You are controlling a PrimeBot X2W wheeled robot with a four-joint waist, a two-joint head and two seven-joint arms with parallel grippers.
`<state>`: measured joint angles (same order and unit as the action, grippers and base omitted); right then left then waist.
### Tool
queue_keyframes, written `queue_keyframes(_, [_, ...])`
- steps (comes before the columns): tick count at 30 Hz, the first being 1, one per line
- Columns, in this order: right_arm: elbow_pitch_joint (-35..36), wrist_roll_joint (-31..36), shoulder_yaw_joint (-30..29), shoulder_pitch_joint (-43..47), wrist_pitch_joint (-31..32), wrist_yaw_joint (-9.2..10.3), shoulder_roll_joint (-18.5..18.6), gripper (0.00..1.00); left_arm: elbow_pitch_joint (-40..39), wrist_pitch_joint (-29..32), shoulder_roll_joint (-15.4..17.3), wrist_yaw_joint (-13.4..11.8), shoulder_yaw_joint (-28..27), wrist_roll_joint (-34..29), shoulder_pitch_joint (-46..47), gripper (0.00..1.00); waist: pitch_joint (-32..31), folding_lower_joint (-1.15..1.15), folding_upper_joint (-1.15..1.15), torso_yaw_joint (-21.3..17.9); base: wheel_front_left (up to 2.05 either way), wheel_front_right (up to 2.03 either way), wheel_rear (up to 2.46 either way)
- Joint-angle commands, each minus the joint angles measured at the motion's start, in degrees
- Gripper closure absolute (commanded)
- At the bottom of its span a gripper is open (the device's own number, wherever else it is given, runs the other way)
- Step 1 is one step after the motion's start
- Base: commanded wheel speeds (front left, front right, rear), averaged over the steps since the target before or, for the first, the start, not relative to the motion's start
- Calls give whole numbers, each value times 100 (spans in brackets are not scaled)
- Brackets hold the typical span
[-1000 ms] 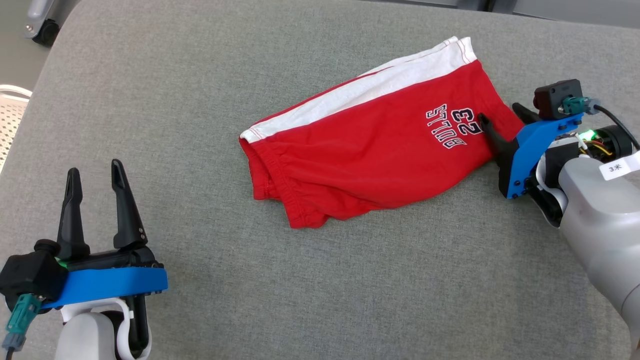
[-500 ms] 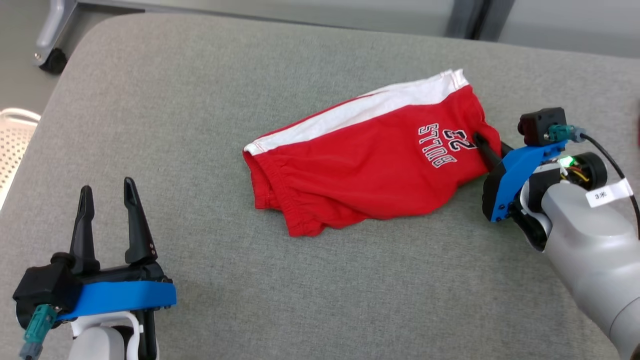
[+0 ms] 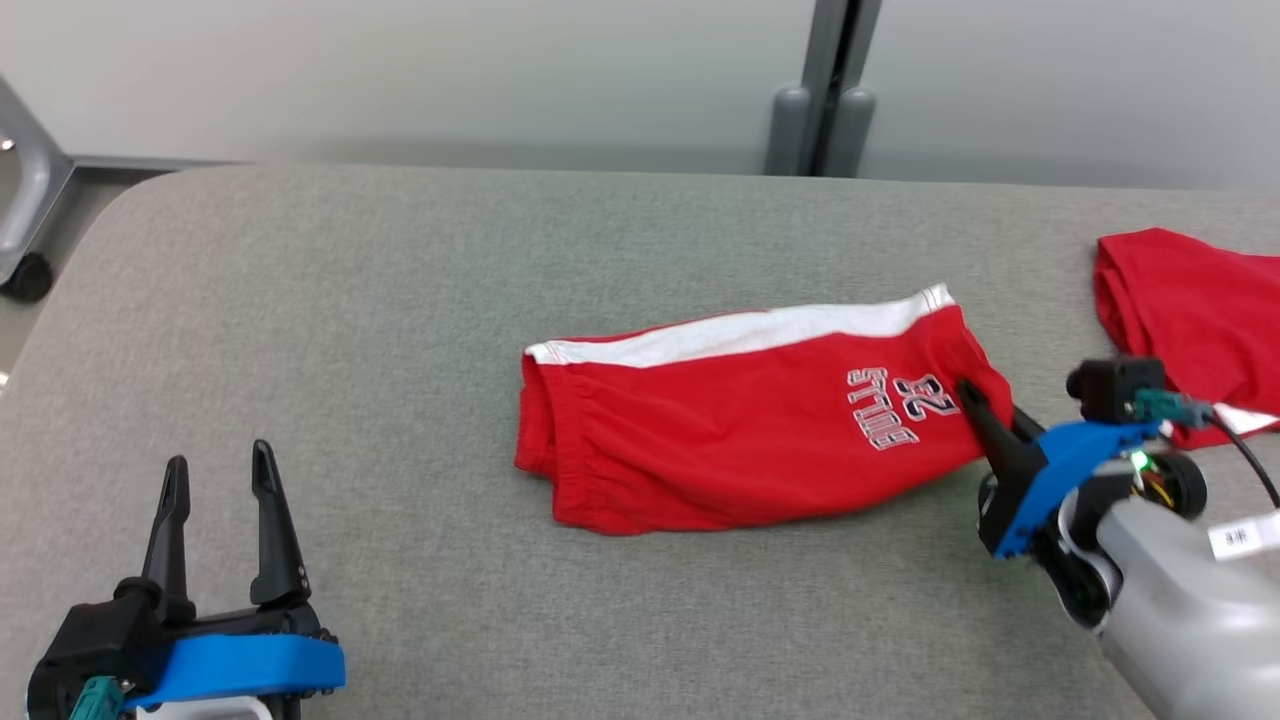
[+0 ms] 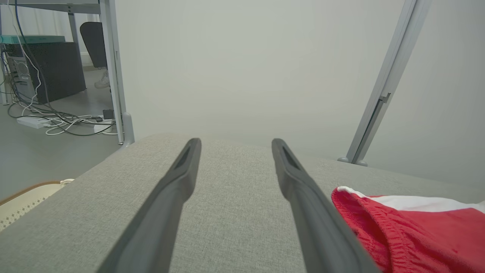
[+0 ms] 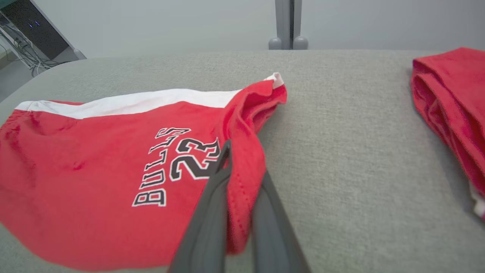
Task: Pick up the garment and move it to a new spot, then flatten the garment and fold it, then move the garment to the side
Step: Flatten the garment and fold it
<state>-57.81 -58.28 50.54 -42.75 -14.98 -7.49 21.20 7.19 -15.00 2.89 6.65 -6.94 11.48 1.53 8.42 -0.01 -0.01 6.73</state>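
Grey fabric surface [image 3: 400,300]: padded top with a rounded left corner; it carries everything listed below.
Left gripper [image 3: 220,457]: lower left in the head view, over bare fabric and well apart from the garment. Jaws spread wide with nothing between them; the left wrist view [image 4: 235,141] shows plain grey cloth in the gap.
Garment [image 3: 720,450]: one pair of red shorts, lying folded near the middle of the surface, elastic waistband end to the left.
White band [image 3: 740,335]: one, running along the far edge of the shorts.
Lettering [image 5: 174,163]: "BULLS" over "23", black outlined in white, on the right-hand part of the garment. Reads sideways from the right wrist, sideways from the head too.
Right gripper [image 3: 975,395]: at the garment's right end. Jaws clenched on the red hem just beside the number, one finger on top of the cloth and one under it [image 5: 237,167]. The pinched edge is bunched and raised slightly.
Tag [image 3: 1240,540]: one white label on the right forearm; printing too blurred to read.
Red cloth [image 3: 1190,300]: one more piece at the far right, apart from the shorts; possibly another garment, kind unclear.
Count: two grippers, two red textile items.
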Motion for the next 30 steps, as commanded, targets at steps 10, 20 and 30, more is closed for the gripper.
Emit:
queue_keyframes(10, [51, 322, -1152, 1081, -26, -1, 332, 100, -61, -24, 0, 58, -30, -45, -138, 0, -213, 1, 1, -294, 0, 0, 0])
queue_keyframes(20, [94, 786, -1807, 1059, -27, -1, 111, 100, -27, -24, 0, 73, -4, -59, -55, 0, -148, 1, 1, -324, 0, 0, 0])
queue_keyframes(30, [1265, 1653, -2220, 899, -24, -2, -417, 100, -5, -24, -1, 88, 19, -48, -94, 0, -239, 1, 1, -309, 0, 0, 0])
